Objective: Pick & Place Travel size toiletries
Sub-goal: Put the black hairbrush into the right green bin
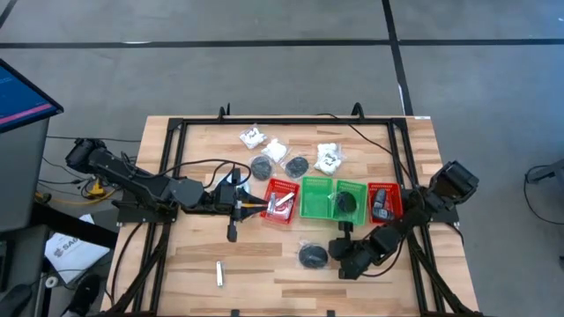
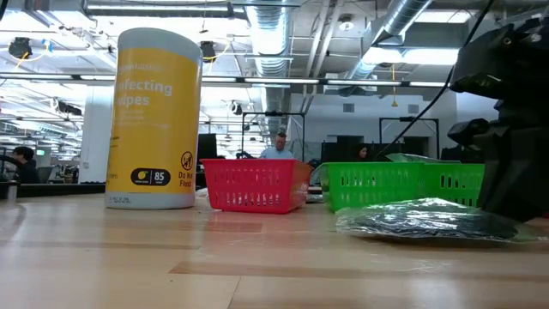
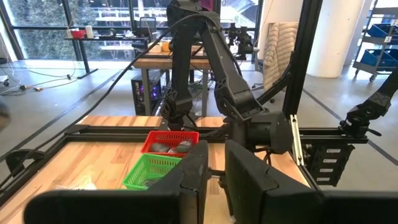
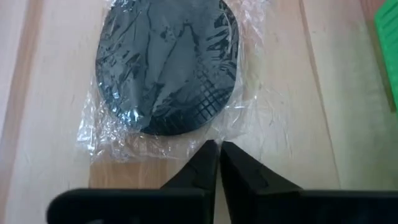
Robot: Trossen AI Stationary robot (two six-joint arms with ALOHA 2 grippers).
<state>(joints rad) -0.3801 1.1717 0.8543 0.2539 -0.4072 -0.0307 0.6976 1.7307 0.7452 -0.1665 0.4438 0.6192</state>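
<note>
Right gripper (image 4: 217,152) shut, pinching wrap edge of dark disc (image 4: 168,65) — disc flat on table (image 4: 50,93), just ahead.

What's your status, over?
Right tool shut at the wrap's edge of the front disc; grip unconfirmed. Left tool slightly open beside the left red bin. Nothing blocking the disc.

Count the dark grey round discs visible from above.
4, possibly more hidden. Two dark grey round discs lie among the white packets at the back, one in the green bin, one on the wooden table in front.
</note>
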